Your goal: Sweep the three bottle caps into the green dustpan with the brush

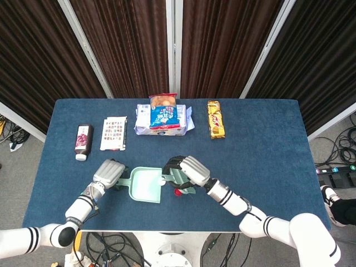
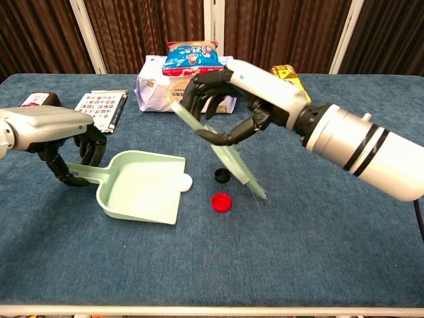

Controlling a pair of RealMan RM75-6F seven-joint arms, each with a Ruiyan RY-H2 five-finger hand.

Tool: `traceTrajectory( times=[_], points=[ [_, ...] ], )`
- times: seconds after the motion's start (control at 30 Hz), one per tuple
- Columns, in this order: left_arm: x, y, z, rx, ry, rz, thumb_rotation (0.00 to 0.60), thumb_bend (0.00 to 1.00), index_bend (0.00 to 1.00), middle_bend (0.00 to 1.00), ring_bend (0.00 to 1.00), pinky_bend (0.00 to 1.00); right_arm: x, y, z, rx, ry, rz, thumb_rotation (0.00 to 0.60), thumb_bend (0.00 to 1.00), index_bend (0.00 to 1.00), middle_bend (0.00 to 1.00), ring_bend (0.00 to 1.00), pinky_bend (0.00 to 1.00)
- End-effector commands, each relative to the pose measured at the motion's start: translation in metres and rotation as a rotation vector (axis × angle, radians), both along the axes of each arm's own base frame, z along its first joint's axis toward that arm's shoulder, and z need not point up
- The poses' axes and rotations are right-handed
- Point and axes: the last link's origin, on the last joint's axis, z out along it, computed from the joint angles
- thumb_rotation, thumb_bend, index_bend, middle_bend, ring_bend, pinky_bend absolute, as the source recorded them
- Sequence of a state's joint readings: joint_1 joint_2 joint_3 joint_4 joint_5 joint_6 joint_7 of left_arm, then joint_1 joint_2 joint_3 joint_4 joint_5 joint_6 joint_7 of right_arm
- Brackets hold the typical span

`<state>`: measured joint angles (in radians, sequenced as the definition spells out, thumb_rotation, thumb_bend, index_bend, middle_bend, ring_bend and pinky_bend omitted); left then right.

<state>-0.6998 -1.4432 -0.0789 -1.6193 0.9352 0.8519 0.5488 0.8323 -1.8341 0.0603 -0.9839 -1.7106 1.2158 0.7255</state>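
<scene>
Head view:
- My left hand (image 1: 109,173) grips the handle of the green dustpan (image 1: 146,186), which lies on the blue worktop (image 1: 267,144) near its front edge, left of the middle.
- My right hand (image 1: 186,172) is wrapped around the brush (image 1: 179,183), just right of the dustpan's open side.
- The white cap (image 1: 162,180) sits right at the dustpan's mouth, half hidden by my right hand.
- The red cap (image 1: 178,192) peeks out beneath my right hand, close to the front edge of the worktop.
- I cannot make out the black cap from this view; my hand covers that spot.
- Along the far edge lie a dark bottle (image 1: 82,141), a printed booklet (image 1: 114,133), a tissue pack (image 1: 161,123) with a snack bag (image 1: 163,102) on it, and a yellow snack bar (image 1: 216,119).

Chest view:
- My left hand (image 2: 69,144) holds the dustpan (image 2: 142,193) by its handle, fingers curled around it; the pan's mouth faces right.
- My right hand (image 2: 228,99) holds the brush (image 2: 224,152) above the worktop (image 2: 331,245), the brush slanting down to the right.
- The white cap (image 2: 185,183) touches the dustpan's lip on its right side.
- The black cap (image 2: 222,175) lies just right of the white one, in full view just left of the brush.
- The red cap (image 2: 220,202) lies just in front of the black cap, nearer the front edge, apart from the dustpan.
</scene>
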Motion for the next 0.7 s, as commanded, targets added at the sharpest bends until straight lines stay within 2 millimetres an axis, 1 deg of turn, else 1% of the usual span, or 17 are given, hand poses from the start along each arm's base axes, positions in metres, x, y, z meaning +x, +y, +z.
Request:
traceTrajectory(
  times=[0.03, 0.13, 0.3, 0.43, 0.7],
  points=[
    [0.006, 0.002, -0.004, -0.009, -0.008, -0.005, 0.600, 0.35, 0.59, 0.57, 0.41, 0.31, -0.010, -0.002, 0.011, -0.029, 0.033, -0.015, 0.600, 0.55, 0.74, 0.68, 0.34, 0.36],
    [0.012, 0.003, -0.010, -0.016, -0.012, -0.009, 0.600, 0.35, 0.59, 0.57, 0.41, 0.31, -0.017, 0.002, 0.012, -0.031, 0.063, -0.028, 0.600, 0.56, 0.74, 0.68, 0.34, 0.35],
    [0.017, 0.002, -0.018, -0.018, 0.000, -0.012, 0.600, 0.35, 0.59, 0.57, 0.41, 0.31, -0.021, 0.008, 0.000, -0.011, 0.079, -0.048, 0.600, 0.57, 0.74, 0.68, 0.34, 0.34],
    [0.020, 0.002, -0.020, 0.007, 0.013, -0.015, 0.600, 0.35, 0.59, 0.57, 0.41, 0.31, -0.016, 0.011, -0.012, -0.018, 0.070, -0.042, 0.600, 0.58, 0.74, 0.68, 0.34, 0.33],
    [0.027, 0.000, -0.027, 0.025, 0.023, -0.018, 0.600, 0.35, 0.59, 0.58, 0.42, 0.31, 0.003, 0.017, -0.037, -0.001, 0.004, -0.028, 0.600, 0.60, 0.74, 0.69, 0.34, 0.33]
  ],
)
